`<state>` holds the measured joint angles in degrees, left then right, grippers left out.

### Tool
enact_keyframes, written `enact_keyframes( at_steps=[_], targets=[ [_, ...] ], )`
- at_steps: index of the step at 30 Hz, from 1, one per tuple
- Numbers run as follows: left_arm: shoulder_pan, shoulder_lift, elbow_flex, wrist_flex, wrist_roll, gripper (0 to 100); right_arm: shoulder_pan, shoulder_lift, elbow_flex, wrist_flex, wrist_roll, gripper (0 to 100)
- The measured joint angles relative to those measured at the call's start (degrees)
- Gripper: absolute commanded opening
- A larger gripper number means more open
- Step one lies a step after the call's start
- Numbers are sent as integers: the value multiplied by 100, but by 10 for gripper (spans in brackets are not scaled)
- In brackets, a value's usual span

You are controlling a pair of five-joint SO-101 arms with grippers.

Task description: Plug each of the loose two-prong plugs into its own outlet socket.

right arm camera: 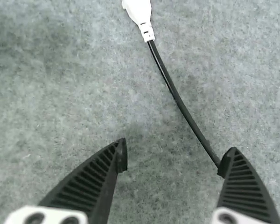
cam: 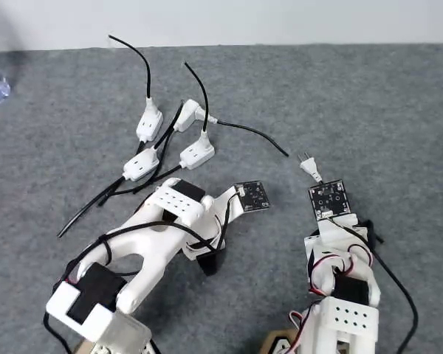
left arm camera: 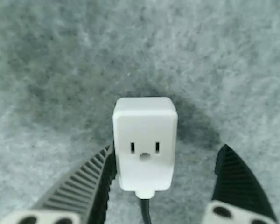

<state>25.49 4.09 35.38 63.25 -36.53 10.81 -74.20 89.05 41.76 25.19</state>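
Ribbed black fingers (left arm camera: 86, 186) of the left hand (left arm camera: 167, 149) stand wide and hold nothing. A white socket (left arm camera: 144, 135) sits between them, one finger close against its side and the other apart, and its slots are empty. At the right wrist, the right hand (right arm camera: 176, 147) is likewise wide and empty. A black cord (right arm camera: 177, 98) passes just inside one fingertip and leads to the loose plug (right arm camera: 139, 14), which lies well ahead of the hand on the grey table (right arm camera: 46, 70). From above, that plug lies just ahead of the right arm, and other sockets (cam: 142, 164) cluster beyond the left arm. This plug is not yet picked up, but most of the work seems done.
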Motion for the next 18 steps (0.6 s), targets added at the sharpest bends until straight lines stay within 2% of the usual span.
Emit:
enact_keyframes(
  at_steps=[5,12,18],
  targets=[
    [0,-44,79,26,-26,306,0,0,0,0,0,302],
    [114,-527,580,-413,-53,32,0,0,0,0,0,302],
    [158,-571,633,-378,-202,15,0,0,0,0,0,302]
  ],
)
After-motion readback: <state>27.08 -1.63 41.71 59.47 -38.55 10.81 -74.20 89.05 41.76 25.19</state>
